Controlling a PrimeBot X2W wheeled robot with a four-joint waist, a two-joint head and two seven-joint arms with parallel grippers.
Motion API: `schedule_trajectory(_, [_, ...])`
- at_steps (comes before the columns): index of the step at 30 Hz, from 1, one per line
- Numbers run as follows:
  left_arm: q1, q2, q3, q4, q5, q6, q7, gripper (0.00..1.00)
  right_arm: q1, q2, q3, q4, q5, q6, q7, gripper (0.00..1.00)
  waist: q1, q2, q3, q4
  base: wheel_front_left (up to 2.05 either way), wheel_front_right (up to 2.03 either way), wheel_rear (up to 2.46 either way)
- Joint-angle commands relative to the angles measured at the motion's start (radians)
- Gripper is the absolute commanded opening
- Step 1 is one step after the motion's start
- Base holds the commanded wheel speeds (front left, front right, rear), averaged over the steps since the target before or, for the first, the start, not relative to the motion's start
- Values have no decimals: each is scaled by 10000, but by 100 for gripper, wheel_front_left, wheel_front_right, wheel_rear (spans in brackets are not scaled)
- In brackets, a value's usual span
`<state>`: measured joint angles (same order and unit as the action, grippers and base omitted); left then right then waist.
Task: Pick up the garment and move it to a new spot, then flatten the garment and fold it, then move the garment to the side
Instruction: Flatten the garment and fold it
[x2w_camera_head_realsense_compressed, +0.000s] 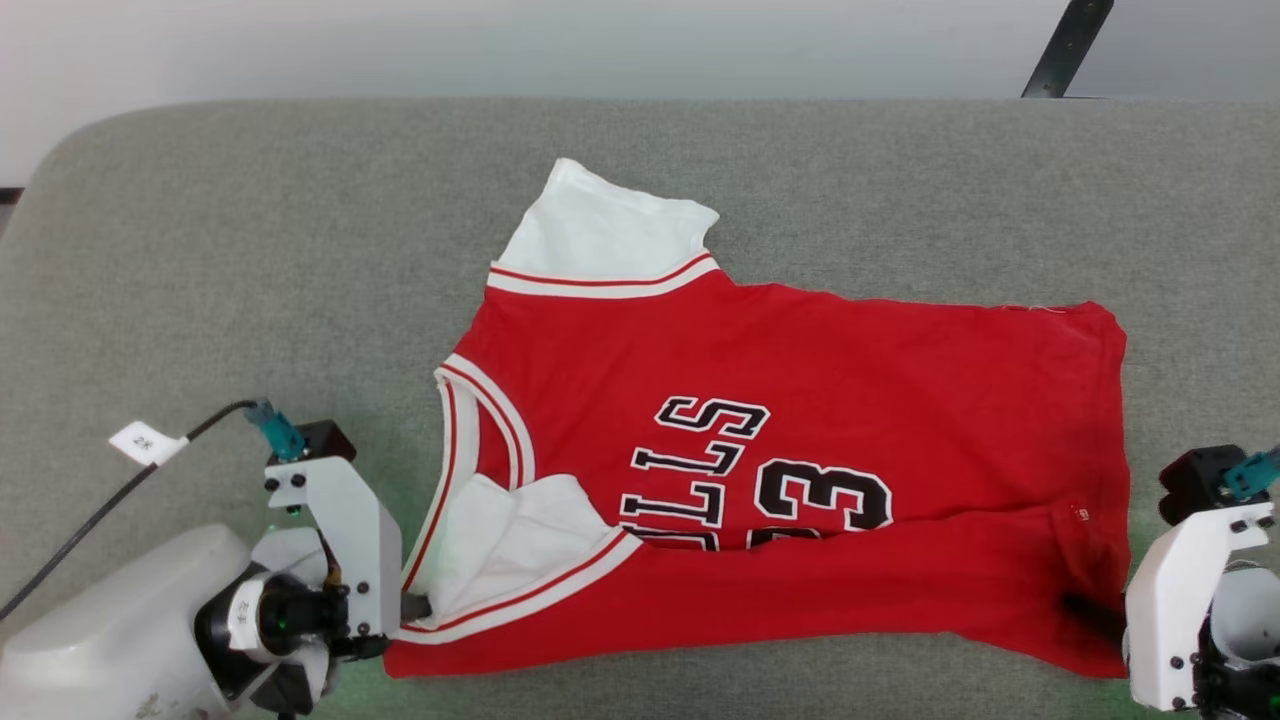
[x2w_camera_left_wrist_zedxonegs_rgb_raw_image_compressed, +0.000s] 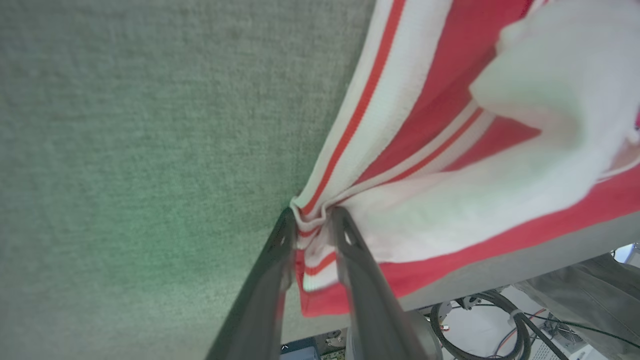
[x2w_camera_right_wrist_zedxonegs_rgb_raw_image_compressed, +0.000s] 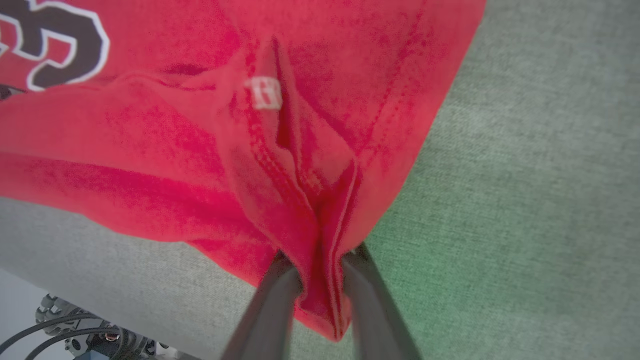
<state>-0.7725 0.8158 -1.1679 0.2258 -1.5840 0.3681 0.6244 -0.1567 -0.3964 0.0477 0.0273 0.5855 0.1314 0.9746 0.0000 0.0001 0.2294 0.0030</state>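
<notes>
Mid-frame on the surface (x2w_camera_head_realsense_compressed: 250, 250) lay the garment (x2w_camera_head_realsense_compressed: 800, 420), a folded-over edge hiding part of its lettering, with the left end effector (x2w_camera_left_wrist_zedxonegs_rgb_raw_image_compressed: 312, 225) clamping its striped trim lower left, the right end effector (x2w_camera_right_wrist_zedxonegs_rgb_raw_image_compressed: 320, 265) its hem lower right.

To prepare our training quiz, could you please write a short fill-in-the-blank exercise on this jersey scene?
The garment lies on a ____ cushion.
The left gripper is shut on its red-and-____ striped trim.
The right gripper is shut on its plain ____ hem corner.
Missing words: grey; white; red.
</notes>
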Motion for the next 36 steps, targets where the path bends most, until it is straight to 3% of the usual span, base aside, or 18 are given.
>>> schedule_trajectory(1, [71, -96, -36, 257, 81, -23, -120, 71, -122, 57, 125, 57, -59, -17, -71, 100, 0, -1, -58, -60, 0, 0, 0])
schedule_trajectory(2, [25, -100, 2, 318, 74, -12, -139, 95, -143, 17, 178, 16, -54, -17, -110, 100, 0, -1, -104, -78, 0, 0, 0])
schedule_trajectory(3, [-63, -50, -29, 340, 198, 2, -149, 100, -160, 5, 144, -18, -14, -17, -166, 100, 0, -1, -160, -96, 0, 0, 0])
schedule_trajectory(11, [-570, 599, 45, -630, 665, 170, -83, 100, 369, -95, -311, -954, -103, -17, -792, 100, 0, -1, -712, -237, 0, 0, 0])
schedule_trajectory(15, [-949, 860, 328, -1208, 934, 232, -441, 100, 652, -71, -456, -1969, -353, -17, -1898, 100, 0, -1, -808, -393, 0, 0, 0])
schedule_trajectory(19, [-1578, 1010, 437, -1336, 1873, -188, -1154, 100, 615, -46, -342, -2833, -1106, -17, -4074, 100, 0, -1, -714, -731, 0, 0, 0])
schedule_trajectory(24, [-2520, 795, 679, -899, 2935, -1052, -2200, 100, 403, 404, -200, -3137, -2280, -17, -7024, 100, 0, -1, -276, -1323, 0, 0, 0])
schedule_trajectory(25, [-2520, 795, 679, -899, 2935, -1052, -2200, 100, 403, 404, -200, -3137, -2280, -17, -7024, 100, 0, -1, -276, -1323, 0, 0, 0])
schedule_trajectory(31, [-3781, 427, 1004, 221, 3771, -1979, -2992, 100, 197, 1200, 159, -3017, -3252, -17, -9270, 100, 0, -1, 617, -2182, 0, 0, 0])
schedule_trajectory(36, [-4703, 402, 955, 1190, 3945, -2654, -2342, 100, -46, 1717, 303, -2739, -3434, -17, -9956, 100, 0, -1, 1488, -2853, 0, 0, 0])
